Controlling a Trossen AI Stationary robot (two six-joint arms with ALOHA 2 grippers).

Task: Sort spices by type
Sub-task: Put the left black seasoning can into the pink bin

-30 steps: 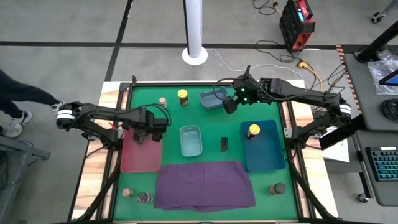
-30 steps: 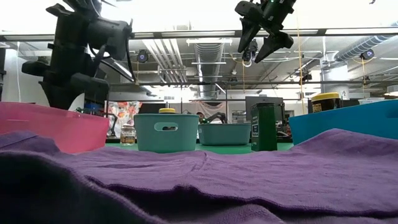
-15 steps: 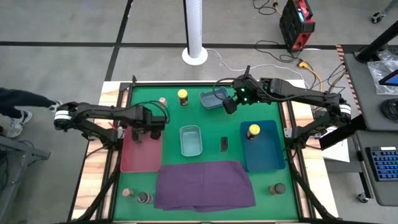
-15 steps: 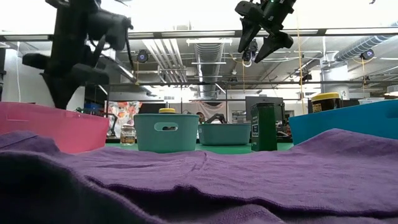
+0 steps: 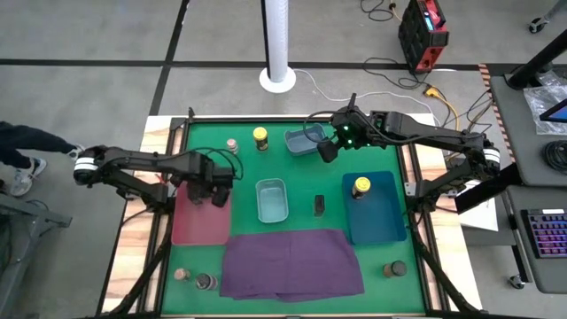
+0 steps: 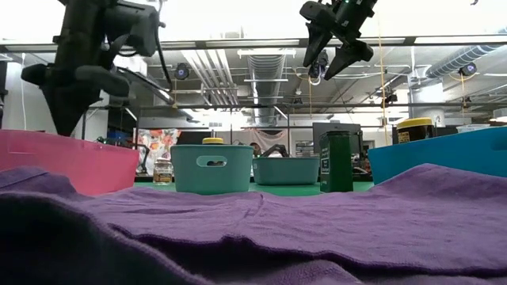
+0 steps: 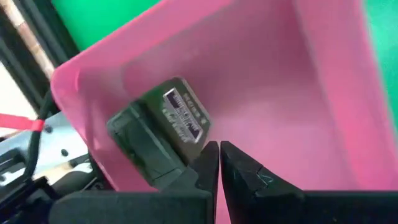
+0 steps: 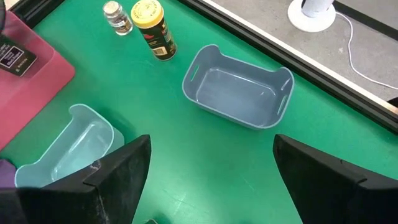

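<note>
My left tool (image 7: 219, 163) is shut tight above the pink bin (image 7: 323, 99), empty. I should lift it straight, missing the dark tin (image 7: 163, 127).

left gripper (image 5: 217, 197) (closed) shifted over pink bin (image 5: 199, 221)

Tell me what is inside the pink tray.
One small dark flat rectangular tin lies inside the pink plastic tray. The left gripper's shut fingers cover part of the floor; nothing else shows.
</note>
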